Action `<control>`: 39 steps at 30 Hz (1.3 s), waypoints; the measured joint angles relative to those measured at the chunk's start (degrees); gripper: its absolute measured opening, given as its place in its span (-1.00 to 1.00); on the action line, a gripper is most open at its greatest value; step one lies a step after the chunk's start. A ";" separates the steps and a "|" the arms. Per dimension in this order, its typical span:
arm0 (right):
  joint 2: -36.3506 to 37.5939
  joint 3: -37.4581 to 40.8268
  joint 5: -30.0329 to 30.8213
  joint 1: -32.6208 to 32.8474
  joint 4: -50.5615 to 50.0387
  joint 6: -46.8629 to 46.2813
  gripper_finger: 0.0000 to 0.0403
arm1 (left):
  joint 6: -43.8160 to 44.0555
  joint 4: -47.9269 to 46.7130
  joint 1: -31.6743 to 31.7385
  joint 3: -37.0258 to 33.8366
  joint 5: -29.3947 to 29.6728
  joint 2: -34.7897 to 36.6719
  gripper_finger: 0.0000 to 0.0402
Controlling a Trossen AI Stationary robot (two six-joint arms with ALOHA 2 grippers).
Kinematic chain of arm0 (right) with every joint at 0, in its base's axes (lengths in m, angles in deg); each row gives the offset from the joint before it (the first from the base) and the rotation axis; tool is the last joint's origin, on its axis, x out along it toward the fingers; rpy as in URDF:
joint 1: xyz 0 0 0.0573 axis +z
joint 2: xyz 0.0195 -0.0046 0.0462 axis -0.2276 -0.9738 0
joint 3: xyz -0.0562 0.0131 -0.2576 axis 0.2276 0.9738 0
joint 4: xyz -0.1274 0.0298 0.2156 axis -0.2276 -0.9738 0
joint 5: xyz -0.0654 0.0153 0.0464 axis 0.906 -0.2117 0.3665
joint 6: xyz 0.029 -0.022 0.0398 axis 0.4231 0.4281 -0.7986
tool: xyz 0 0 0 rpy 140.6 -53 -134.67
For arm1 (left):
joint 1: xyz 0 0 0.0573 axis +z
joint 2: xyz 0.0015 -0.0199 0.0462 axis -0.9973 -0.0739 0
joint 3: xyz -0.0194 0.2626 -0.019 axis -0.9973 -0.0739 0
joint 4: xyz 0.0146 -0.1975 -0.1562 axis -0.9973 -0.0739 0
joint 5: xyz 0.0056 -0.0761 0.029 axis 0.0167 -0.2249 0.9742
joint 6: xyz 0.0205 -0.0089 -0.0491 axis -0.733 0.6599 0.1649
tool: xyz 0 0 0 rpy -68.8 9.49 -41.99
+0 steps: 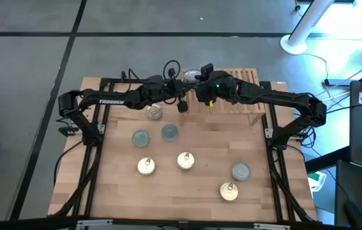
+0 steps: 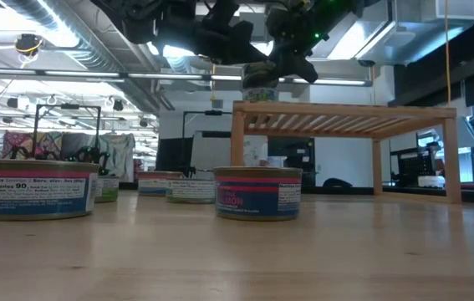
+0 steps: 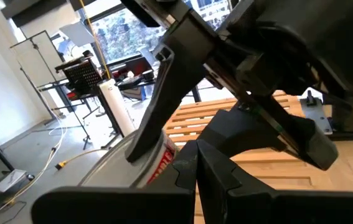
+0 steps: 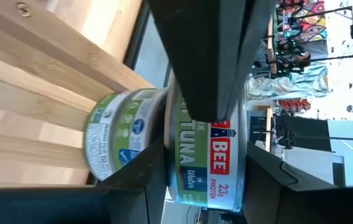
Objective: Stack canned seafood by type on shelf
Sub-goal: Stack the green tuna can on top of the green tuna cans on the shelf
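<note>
R gripper (image 4: 204, 155) clamps tuna can (image 4: 210, 162) atop another on shelf (image 1: 241, 102); L gripper (image 1: 182, 105) clenched, empty; seven cans left on table (image 1: 187, 191)

- We see a low light-wood slatted shelf (image 2: 345, 117) standing on the pale plank tabletop (image 2: 237, 259).
- Above its left end, a dark gripper (image 2: 263, 77) holds a small green-labelled tin (image 2: 259, 92) just over the shelf top.
- A short round tin with a pink-and-blue label (image 2: 257, 193) stands nearest the middle.
- A blue-labelled tin (image 2: 34, 190) sits at the left, with more tins behind it.
</note>
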 joint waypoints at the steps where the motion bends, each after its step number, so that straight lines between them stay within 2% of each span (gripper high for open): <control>1: 0.00 0.00 0.03 0.01 -0.33 0.01 -0.23 | 0.04 -0.04 0.00 0.00 0.07 0.00 -0.99; 20: 0.04 0.00 0.09 -0.01 -1.41 0.09 -0.22 | 0.12 -2.25 0.00 0.00 1.42 0.00 -0.99; 25: 0.04 0.00 0.07 -0.01 -1.46 0.11 -0.21 | -0.03 -3.23 0.00 0.00 3.74 0.00 -0.99; 28: 0.04 0.00 0.07 -0.01 -1.73 0.09 -0.13 | -0.03 -3.24 0.00 0.00 4.02 0.00 -0.99; 35: 0.04 0.00 -0.02 -0.01 -1.85 0.09 0.21 | -0.06 -3.25 0.12 0.00 4.25 0.00 -0.99; 39: 0.04 0.00 0.00 -0.01 -1.37 0.11 0.31 | 0.01 -3.27 0.75 0.00 4.25 0.00 -0.99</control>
